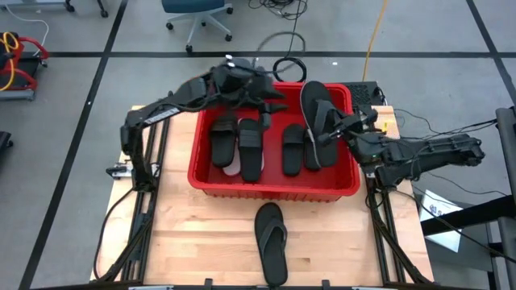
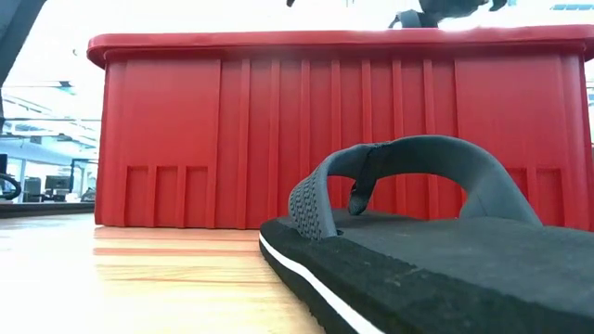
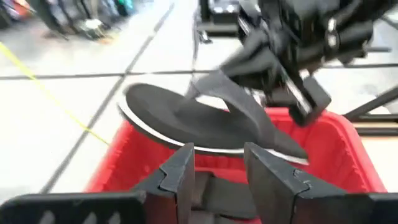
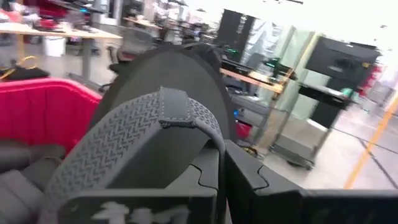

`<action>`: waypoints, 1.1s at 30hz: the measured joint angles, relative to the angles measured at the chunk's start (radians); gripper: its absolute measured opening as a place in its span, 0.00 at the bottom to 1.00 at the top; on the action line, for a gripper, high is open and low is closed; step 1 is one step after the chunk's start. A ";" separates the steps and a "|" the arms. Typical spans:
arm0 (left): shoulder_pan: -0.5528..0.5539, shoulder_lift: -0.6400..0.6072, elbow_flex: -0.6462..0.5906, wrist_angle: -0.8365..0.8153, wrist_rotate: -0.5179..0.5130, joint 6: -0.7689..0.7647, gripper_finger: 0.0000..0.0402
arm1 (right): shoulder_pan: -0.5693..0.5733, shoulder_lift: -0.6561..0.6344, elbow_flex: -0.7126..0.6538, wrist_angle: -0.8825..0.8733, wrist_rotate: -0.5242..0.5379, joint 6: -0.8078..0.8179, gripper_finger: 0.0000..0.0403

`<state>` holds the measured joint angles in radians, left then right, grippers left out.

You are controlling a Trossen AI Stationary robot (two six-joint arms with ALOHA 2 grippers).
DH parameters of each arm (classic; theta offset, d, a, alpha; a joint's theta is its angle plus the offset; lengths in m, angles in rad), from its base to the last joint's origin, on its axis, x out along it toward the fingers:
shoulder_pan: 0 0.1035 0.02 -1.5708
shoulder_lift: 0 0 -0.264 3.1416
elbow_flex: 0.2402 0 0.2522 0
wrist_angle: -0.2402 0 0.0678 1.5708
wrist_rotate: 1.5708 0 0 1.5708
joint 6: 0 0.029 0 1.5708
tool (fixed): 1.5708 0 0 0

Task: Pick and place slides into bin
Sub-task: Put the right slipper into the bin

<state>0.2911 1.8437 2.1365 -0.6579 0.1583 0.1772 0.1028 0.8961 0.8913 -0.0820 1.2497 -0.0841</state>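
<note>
black flip-flop (image 2: 436,250) before red bin (image 2: 186,130)

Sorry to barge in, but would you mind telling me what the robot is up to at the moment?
It is loading sandals into the red bin. The right gripper holds a black flip-flop over the bin's far right corner, its fingers shut on it. The left gripper hovers over the bin's far edge with fingers open, holding nothing. Several black slides already lie inside, and one flip-flop waits on the table.

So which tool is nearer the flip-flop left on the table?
Right. The right tool holds the other flip-flop over the bin's right side; the left tool is at the far rim.
</note>
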 joint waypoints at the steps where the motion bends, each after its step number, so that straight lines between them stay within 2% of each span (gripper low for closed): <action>1: -0.001 -0.017 0.000 -0.007 -0.015 0.007 0.34 | 0.000 0.015 0.000 0.002 0.023 0.015 0.00; 5: -0.008 -0.066 0.000 -0.038 -0.082 0.035 0.34 | 0.001 0.063 0.000 0.001 0.104 0.081 0.00; 9: -0.011 -0.101 0.000 -0.064 -0.130 0.038 0.34 | 0.006 0.087 0.000 0.002 0.112 0.183 0.00; 15: -0.011 -0.115 0.001 -0.078 -0.134 0.048 0.34 | 0.003 0.127 0.000 -0.017 0.115 0.269 0.00; 21: -0.015 -0.117 0.001 -0.103 -0.134 0.080 0.34 | -0.005 0.182 0.000 -0.140 0.164 0.422 0.00; 30: -0.015 -0.116 0.001 -0.103 -0.134 0.109 0.34 | -0.013 0.246 0.000 -0.307 0.154 0.641 0.00; 33: -0.015 -0.116 0.001 -0.103 -0.134 0.112 0.34 | -0.038 0.270 0.000 -0.365 0.093 0.707 0.00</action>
<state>0.2764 1.7279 2.1372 -0.7612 0.0238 0.2891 0.0643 1.1665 0.8913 -0.4465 1.3423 0.6229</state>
